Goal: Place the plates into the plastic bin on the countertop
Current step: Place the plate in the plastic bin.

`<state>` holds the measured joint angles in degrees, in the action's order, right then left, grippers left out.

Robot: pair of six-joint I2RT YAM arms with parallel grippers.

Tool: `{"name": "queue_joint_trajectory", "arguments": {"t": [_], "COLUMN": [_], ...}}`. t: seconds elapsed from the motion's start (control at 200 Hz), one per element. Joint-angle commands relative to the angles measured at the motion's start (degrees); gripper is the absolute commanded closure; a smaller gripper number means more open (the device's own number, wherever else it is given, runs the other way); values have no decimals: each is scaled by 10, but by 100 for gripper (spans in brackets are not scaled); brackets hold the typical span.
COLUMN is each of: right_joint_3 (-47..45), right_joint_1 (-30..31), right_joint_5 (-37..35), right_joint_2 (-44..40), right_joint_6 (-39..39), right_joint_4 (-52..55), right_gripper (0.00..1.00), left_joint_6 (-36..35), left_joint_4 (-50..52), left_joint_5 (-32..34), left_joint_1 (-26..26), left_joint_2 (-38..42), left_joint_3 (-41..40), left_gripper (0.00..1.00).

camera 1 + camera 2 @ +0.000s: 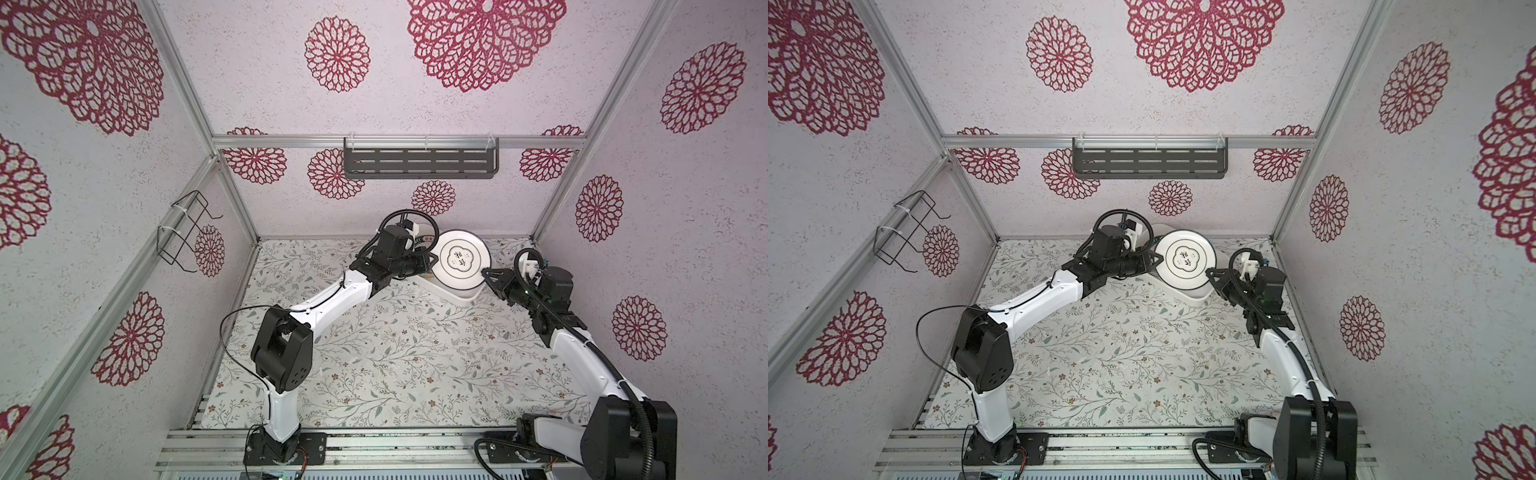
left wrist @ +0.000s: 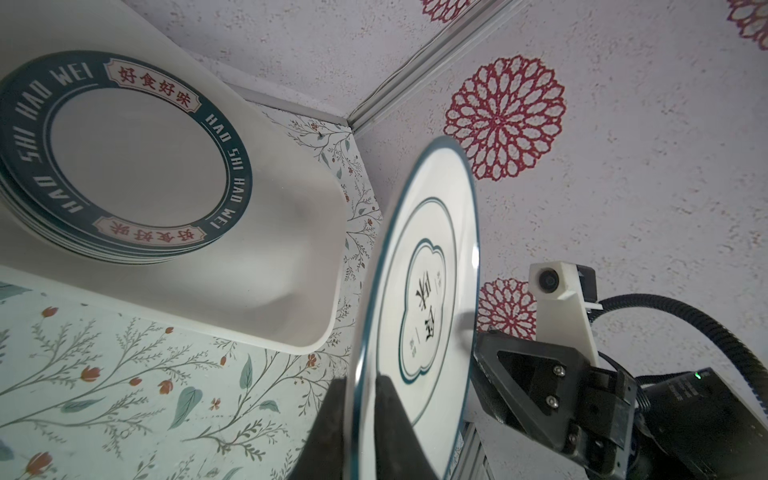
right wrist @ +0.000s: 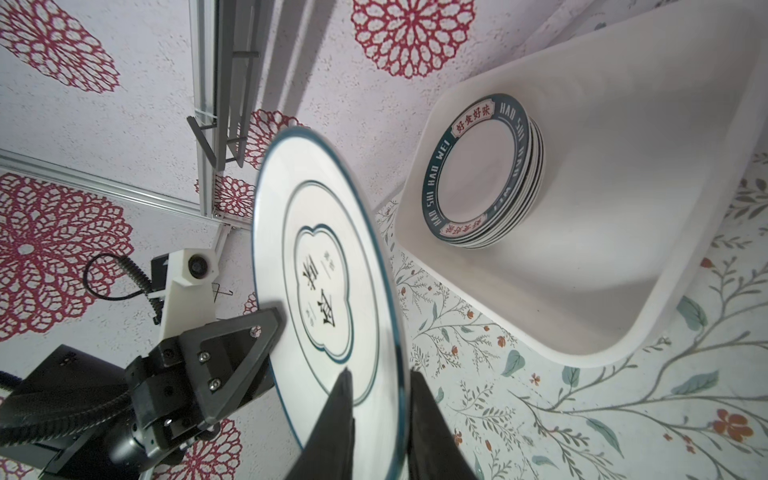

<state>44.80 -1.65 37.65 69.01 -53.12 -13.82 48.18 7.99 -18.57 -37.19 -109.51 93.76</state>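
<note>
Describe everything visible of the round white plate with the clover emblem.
The round white clover-emblem plate looks glossy ceramic: thin teal rim line, inner ring, dark characters inside the emblem. It hangs tilted, face up, over one end of the white plastic bin, the jaws of the left gripper and right gripper straddling opposite rim edges.

My right gripper straddles the near rim of a white plate held up on edge, its clover emblem facing me; its fingers stand slightly off the rim on either side. At the opposite rim the left gripper is clamped on the same plate. On the countertop sits the white bin, with a stack of teal-rimmed plates at its end nearest the wall.
</note>
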Motion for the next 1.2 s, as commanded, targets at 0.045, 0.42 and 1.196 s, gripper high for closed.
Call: {"name": "queue_joint_trajectory", "arguments": {"t": [0.045,0.42,1.196], "right_joint_3": [35,90,223], "right_joint_1": [3,2,-32], "right_joint_5": [2,-32,-102], "right_joint_2": [5,45,113], "right_joint_6": [11,60,168], "right_joint_4": [-40,33,171], "right_gripper": [48,15,1], "left_joint_6": [-2,25,159], "left_joint_4": [-14,-33,-78], "left_joint_5": [12,26,52], "left_joint_1": [5,25,117], "left_joint_2": [22,0,-163], "left_joint_3": [4,14,91], "left_gripper": [84,90,93]}}
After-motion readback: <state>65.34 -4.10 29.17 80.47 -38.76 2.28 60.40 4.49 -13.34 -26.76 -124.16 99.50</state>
